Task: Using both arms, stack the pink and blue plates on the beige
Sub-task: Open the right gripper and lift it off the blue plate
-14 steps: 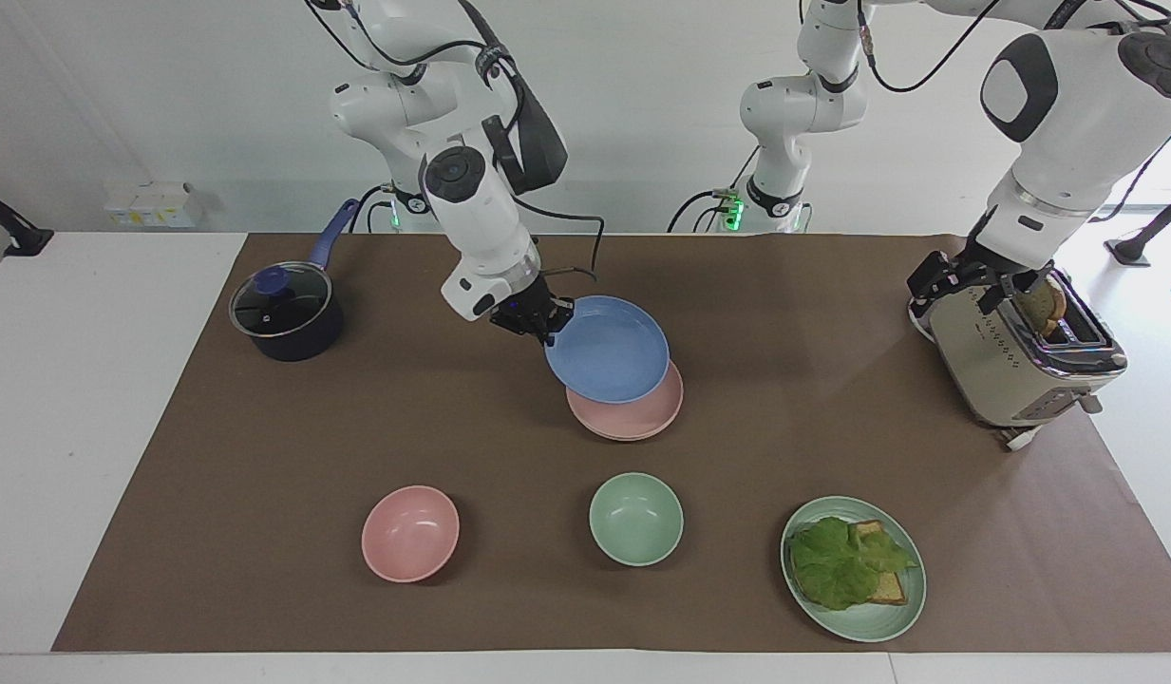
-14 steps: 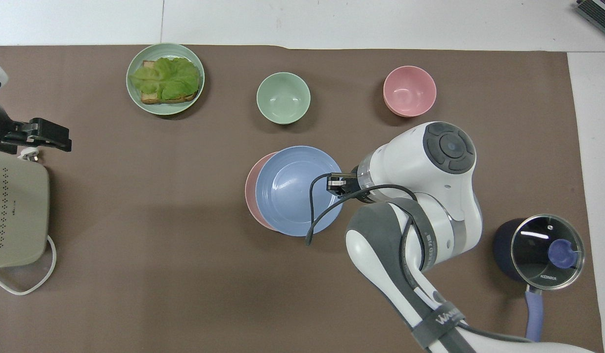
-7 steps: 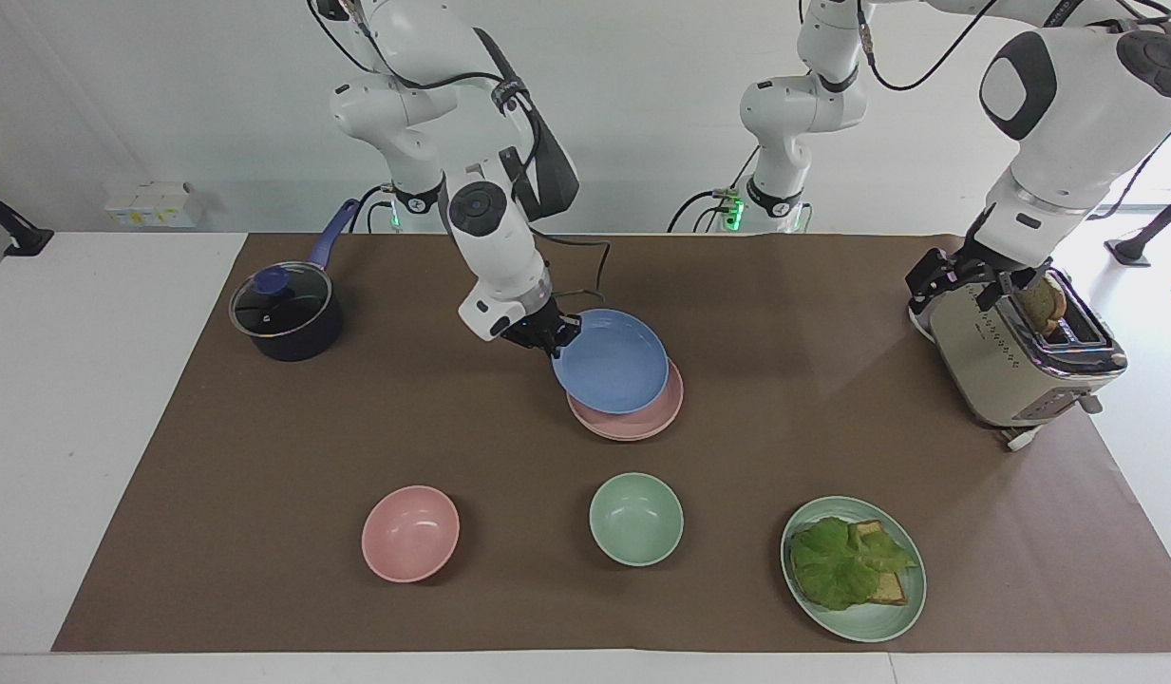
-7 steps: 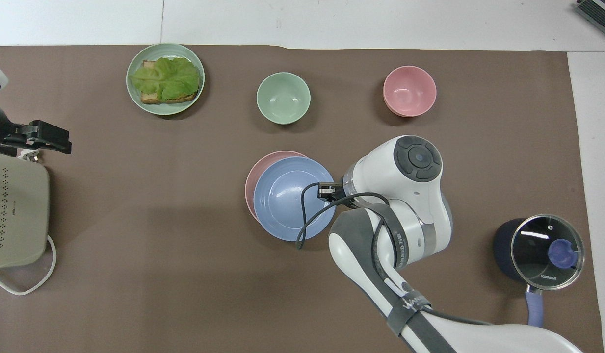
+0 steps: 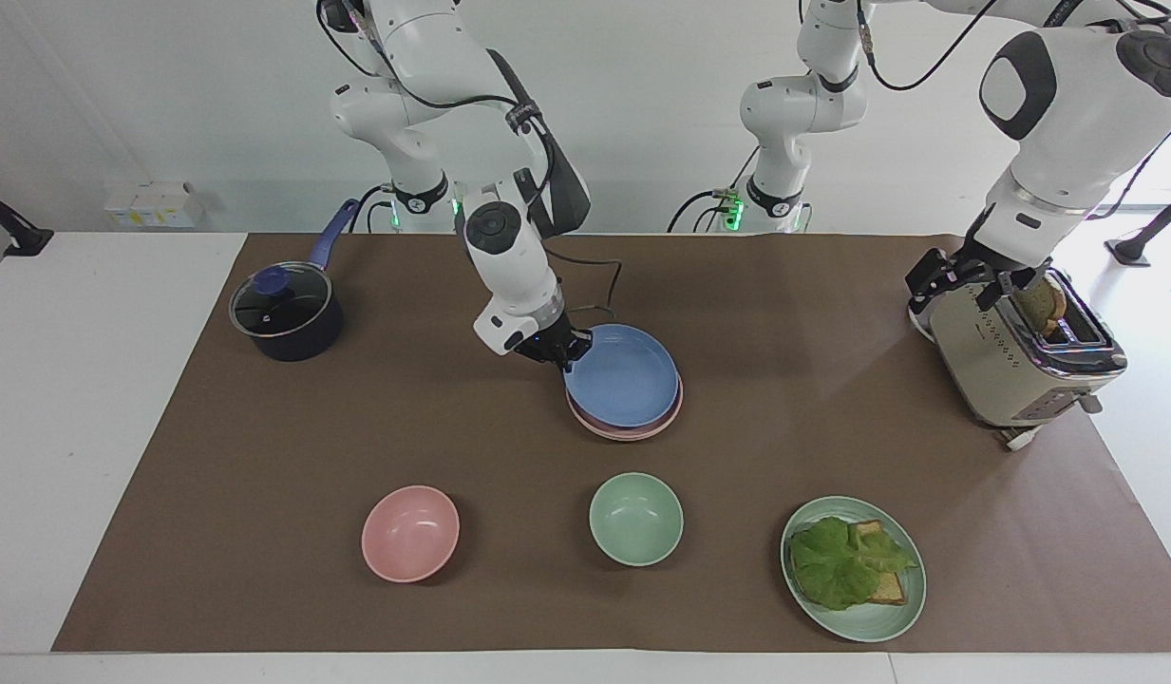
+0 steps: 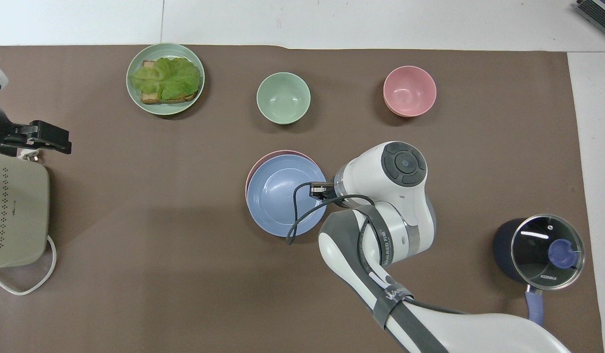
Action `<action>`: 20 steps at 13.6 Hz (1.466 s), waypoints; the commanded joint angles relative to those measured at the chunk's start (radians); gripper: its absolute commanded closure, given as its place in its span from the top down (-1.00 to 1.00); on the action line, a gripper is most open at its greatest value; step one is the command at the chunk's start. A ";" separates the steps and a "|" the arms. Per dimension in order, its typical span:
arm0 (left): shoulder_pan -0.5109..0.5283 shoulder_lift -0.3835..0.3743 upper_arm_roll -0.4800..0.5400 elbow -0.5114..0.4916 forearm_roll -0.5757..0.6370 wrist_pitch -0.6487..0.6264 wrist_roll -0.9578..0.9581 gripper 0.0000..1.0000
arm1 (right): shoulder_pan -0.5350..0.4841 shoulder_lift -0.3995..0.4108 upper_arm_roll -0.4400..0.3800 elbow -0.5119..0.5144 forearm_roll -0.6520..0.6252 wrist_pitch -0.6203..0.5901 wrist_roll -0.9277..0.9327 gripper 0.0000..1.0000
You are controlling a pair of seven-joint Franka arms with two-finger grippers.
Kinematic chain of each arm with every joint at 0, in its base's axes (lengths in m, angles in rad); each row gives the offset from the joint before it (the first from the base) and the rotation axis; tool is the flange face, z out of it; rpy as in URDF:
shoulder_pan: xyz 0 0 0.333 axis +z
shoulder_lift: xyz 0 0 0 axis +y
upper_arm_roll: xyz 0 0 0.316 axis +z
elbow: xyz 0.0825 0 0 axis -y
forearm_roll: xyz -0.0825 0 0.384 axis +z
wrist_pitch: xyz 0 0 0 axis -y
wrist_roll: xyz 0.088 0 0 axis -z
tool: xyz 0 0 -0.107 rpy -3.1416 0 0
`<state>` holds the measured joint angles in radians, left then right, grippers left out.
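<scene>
The blue plate (image 5: 623, 375) (image 6: 277, 196) lies almost level, low over the pink plate (image 5: 632, 433) (image 6: 263, 158), slightly offset toward the robots. Only a thin pink rim shows around it. I cannot tell whether blue rests fully on pink. My right gripper (image 5: 568, 355) is shut on the blue plate's rim, on the edge toward the right arm's end. The beige plate is hidden under these two. My left gripper (image 5: 965, 283) waits, open, at the toaster's end farther from the robots.
A beige toaster (image 5: 1012, 366) with toast in it stands at the left arm's end. Farther from the robots are a green plate with a lettuce sandwich (image 5: 856, 570), a green bowl (image 5: 635, 520) and a pink bowl (image 5: 409, 534). A lidded dark pot (image 5: 286, 313) stands at the right arm's end.
My right gripper has brought the blue plate down and toward the left arm's end, from tilted above the pink plate to nearly level on it. The left arm has not moved.
</scene>
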<state>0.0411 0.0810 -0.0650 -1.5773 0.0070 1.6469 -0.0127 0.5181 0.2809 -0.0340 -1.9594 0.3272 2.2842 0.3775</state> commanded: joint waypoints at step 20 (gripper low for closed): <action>-0.001 -0.024 0.001 -0.024 0.013 -0.006 0.008 1.00 | -0.234 -0.138 -0.009 0.181 -0.316 -0.239 -0.120 1.00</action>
<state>0.0411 0.0809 -0.0650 -1.5773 0.0070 1.6469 -0.0127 0.3102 0.1577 -0.0470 -1.8265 0.0322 2.1379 0.2673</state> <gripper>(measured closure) 0.000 0.000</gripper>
